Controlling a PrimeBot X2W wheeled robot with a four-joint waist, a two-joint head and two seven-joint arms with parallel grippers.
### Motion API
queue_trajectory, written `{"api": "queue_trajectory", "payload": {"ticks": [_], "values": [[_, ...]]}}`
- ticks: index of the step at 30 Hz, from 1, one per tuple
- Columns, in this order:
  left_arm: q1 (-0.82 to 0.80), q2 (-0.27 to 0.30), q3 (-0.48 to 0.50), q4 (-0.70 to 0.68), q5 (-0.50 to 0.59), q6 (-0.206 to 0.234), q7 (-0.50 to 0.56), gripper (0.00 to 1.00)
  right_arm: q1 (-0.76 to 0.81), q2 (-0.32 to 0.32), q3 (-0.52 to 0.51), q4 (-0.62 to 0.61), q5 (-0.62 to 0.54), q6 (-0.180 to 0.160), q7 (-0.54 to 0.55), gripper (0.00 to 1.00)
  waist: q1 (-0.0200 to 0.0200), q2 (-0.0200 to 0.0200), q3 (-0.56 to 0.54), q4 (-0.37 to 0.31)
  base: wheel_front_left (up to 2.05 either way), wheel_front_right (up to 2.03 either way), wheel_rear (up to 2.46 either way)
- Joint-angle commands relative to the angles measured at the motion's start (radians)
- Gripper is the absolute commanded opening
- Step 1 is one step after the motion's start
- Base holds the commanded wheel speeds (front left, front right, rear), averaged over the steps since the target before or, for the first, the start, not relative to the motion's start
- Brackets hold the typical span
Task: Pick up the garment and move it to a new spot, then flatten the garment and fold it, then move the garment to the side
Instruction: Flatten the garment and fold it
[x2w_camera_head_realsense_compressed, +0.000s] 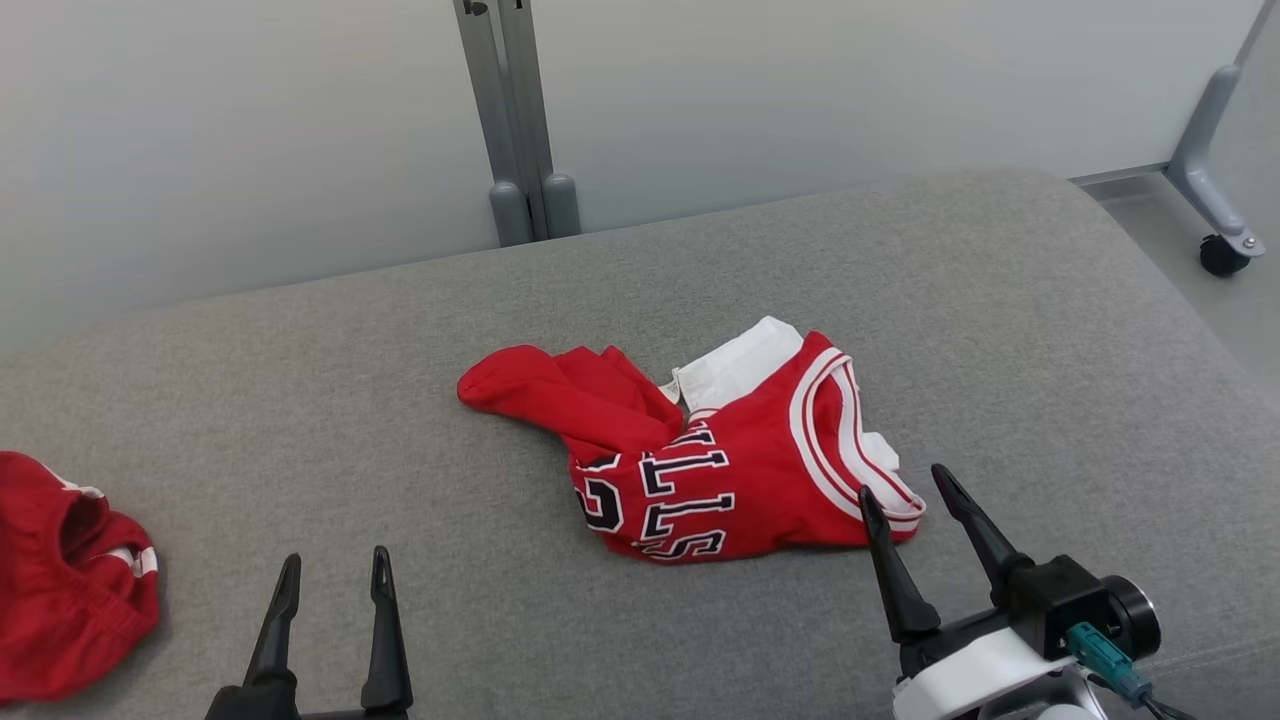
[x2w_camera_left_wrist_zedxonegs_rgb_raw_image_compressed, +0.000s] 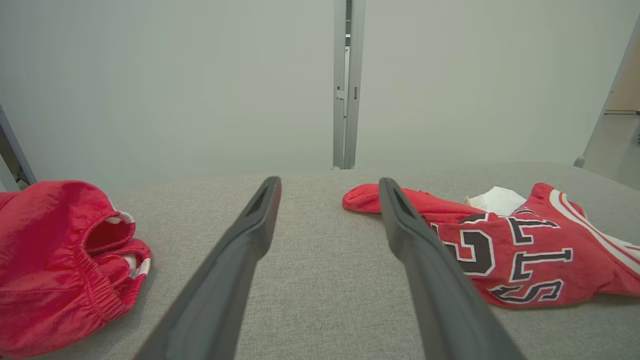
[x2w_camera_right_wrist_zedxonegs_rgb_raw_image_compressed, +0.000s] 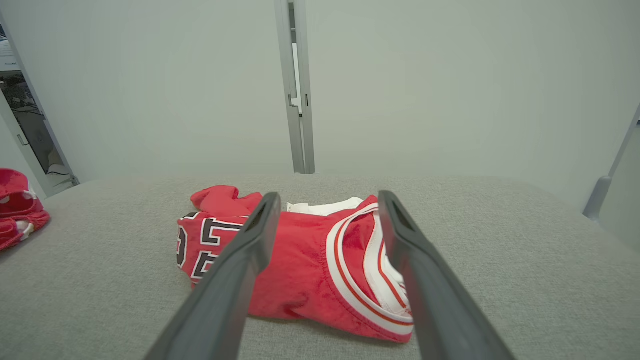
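The red jersey (x2w_camera_head_realsense_compressed: 720, 470) lies crumpled, not yet lifted; the left end effector (x2w_camera_head_realsense_compressed: 336, 555) and right end effector (x2w_camera_head_realsense_compressed: 902, 480) gape wide, holding nothing.

Light bright, even and diffuse in all three views, falling from above. Pale wall (x2w_camera_head_realsense_compressed: 250, 150) shades a little darker toward the head view's upper left. Thin soft shadow along the near hem of the red jersey (x2w_camera_head_realsense_compressed: 740, 470) on the grey cushion (x2w_camera_head_realsense_compressed: 400, 400); surfaces matte. Head view sharp throughout. Wrist views wide-angle: left gripper (x2w_camera_left_wrist_zedxonegs_rgb_raw_image_compressed: 328, 181) fingers loom stretched toward the bottom edge, and the grey post (x2w_camera_right_wrist_zedxonegs_rgb_raw_image_compressed: 596, 200) at the right margin leans outward
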Motion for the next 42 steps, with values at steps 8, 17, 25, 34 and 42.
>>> {"api": "queue_trajectory", "payload": {"ticks": [8, 17, 25, 34, 42], "values": [[0.009, 0.000, -0.011, 0.004, -0.005, 0.007, 0.000, 1.00, -0.001, 0.004, 0.006, 0.005, -0.006, -0.001, -0.003, 1.00, 0.0000, 0.0000, 0.000, 0.019, 0.00, 0.00, 0.00], [0.009, 0.000, -0.023, 0.013, -0.004, 0.009, 0.000, 1.00, -0.001, -0.002, 0.008, 0.010, -0.009, -0.001, -0.003, 1.00, 0.0000, 0.0000, -0.006, 0.021, 0.00, 0.00, 0.00], [0.003, 0.001, -0.026, 0.020, -0.006, 0.007, 0.000, 1.00, -0.005, -0.006, 0.012, 0.013, -0.008, -0.001, -0.003, 1.00, 0.0000, 0.0000, -0.008, 0.022, 0.00, 0.00, 0.00], [0.003, 0.000, -0.032, 0.025, -0.003, 0.007, 0.000, 1.00, -0.006, -0.010, 0.013, 0.016, -0.007, -0.001, -0.003, 1.00, 0.0000, 0.0000, -0.008, 0.023, 0.00, 0.00, 0.00], [-0.005, 0.000, -0.034, 0.026, 0.001, 0.006, 0.000, 1.00, -0.013, -0.005, 0.010, 0.018, -0.006, -0.001, -0.003, 1.00, 0.0000, 0.0000, -0.007, 0.022, 0.00, 0.00, 0.00]]}}
